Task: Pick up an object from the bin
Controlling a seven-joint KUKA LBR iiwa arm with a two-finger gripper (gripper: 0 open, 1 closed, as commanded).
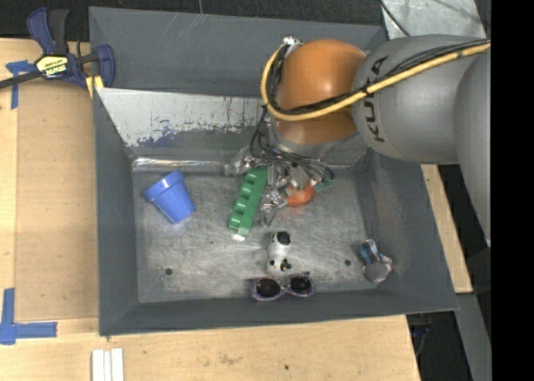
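Nearest, against the front wall of the grey metal bin (115, 238), lies a pair of dark purple-tinted plastic sunglasses (282, 288), and just behind them a small black-and-white toy figure (280, 252); a small grey-blue lump (373, 259) sits well apart on the right of the floor. Further in, a long green studded plastic building block (248, 198) lies aslant at mid-floor, a blue plastic cup (170, 197) rests on its side well to the left, and a small orange-red rounded thing (299, 196) lies just right of the block. The gripper (278, 186) is down low between these two, under the arm's orange wrist cover (317, 87); whether it is open or closed, or round either thing, I cannot tell. The likely prize is the green block or the orange-red thing beside it. To do this well, I judge, it should settle on one of them, centre over it rather than straddle both, close across the block's narrow width, and lift straight up so the neighbour is not dragged along
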